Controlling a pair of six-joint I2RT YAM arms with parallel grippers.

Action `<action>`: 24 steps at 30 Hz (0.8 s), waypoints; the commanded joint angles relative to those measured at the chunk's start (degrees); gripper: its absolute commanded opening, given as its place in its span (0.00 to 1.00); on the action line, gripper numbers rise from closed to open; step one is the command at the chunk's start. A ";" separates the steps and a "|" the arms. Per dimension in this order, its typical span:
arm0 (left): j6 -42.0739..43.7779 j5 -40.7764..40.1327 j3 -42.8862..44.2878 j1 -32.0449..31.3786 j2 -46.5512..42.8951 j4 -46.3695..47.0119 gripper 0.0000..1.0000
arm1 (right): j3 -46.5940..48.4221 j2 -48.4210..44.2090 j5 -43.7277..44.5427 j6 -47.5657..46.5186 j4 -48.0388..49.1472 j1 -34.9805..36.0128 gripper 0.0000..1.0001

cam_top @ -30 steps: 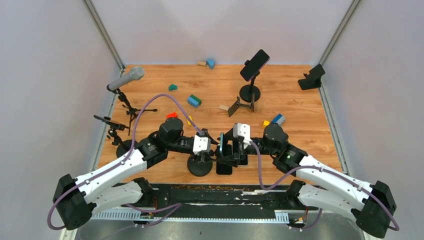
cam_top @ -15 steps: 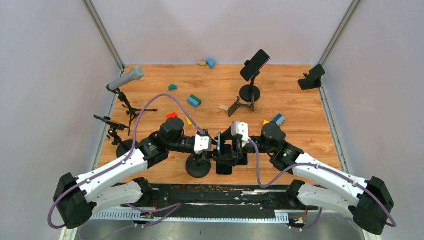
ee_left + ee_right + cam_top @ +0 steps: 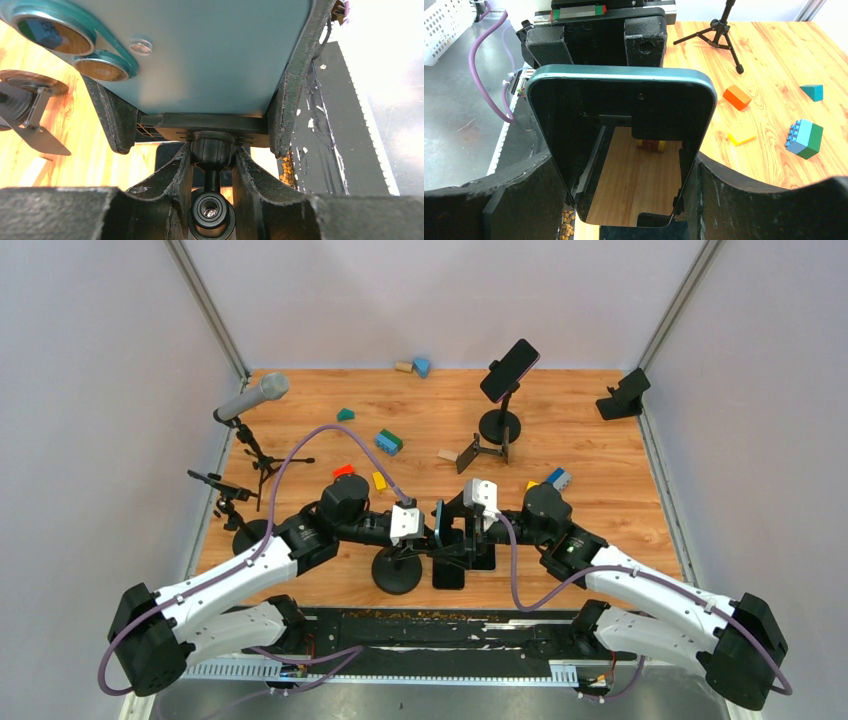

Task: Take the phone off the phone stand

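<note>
Left gripper (image 3: 212,160) pinches black phone stand (image 3: 210,125) neck; right gripper (image 3: 624,170) clasps teal slab phone (image 3: 574,125). Risk: phone sticks in its cradle and the stand tips, centre-frame.

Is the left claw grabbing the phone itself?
No, the left gripper straddles the neck of the phone stand, below the phone.

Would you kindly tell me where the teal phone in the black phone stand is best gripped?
Pinch the teal phone across its two long edges, coming from the screen side, where the right fingers are. Its back is taken up by the clamp and neck of the black phone stand, while the straight, parallel edges show bare from the front.
</note>
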 commanded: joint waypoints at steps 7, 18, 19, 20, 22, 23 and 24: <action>1.98 4.77 -0.19 -0.03 -0.28 7.65 0.00 | 0.55 1.70 7.38 -0.67 -2.35 1.09 0.00; 5.26 12.19 0.06 -1.25 0.35 5.39 0.00 | 2.75 9.54 9.10 -3.27 3.25 -7.33 0.00; 5.84 12.38 0.10 -1.75 0.45 4.69 0.00 | 3.37 10.45 9.07 -3.99 3.01 -7.77 0.00; 6.37 12.41 0.30 -1.91 0.52 4.47 0.00 | 3.82 11.33 9.29 -4.54 3.17 -8.18 0.00; 7.53 12.74 0.45 -2.45 0.49 2.36 0.00 | 4.28 12.71 9.59 -5.20 4.38 -9.14 0.00; 7.94 13.22 0.46 -2.67 0.42 1.96 0.00 | 4.30 13.30 9.82 -5.31 5.11 -9.59 0.00; 8.27 13.54 0.52 -2.76 0.37 1.83 0.00 | 4.36 13.91 9.96 -5.47 5.77 -10.17 0.00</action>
